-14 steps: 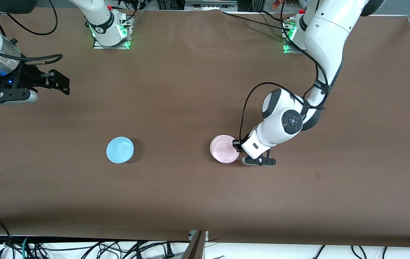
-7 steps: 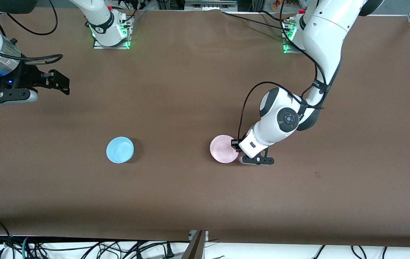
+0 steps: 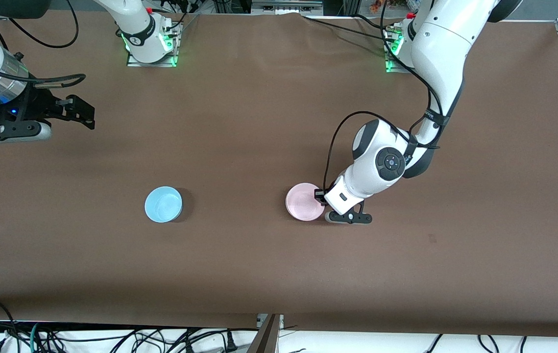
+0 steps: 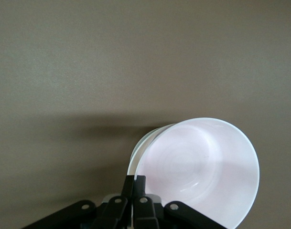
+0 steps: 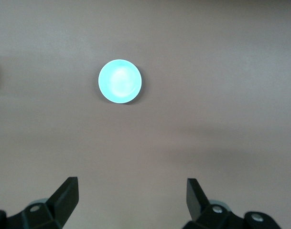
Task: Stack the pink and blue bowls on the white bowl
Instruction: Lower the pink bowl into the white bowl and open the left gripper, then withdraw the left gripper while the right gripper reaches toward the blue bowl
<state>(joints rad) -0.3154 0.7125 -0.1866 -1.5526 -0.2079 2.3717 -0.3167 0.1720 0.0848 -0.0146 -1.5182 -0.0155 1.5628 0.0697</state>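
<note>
Even overhead light, soft shadows, sharp focus

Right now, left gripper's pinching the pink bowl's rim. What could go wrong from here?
1. The left gripper is shut on one edge of the pink bowl, which sits in the white bowl. Its rim is only partly seen, so seating is unconfirmed; opening could leave the pink bowl tilted.
2. Withdrawing sideways could drag or tip both bowls.
3. The blue bowl sits apart toward the right arm's end, off to one side of the waiting, open right gripper; bringing it over risks crowding the left arm.
</note>
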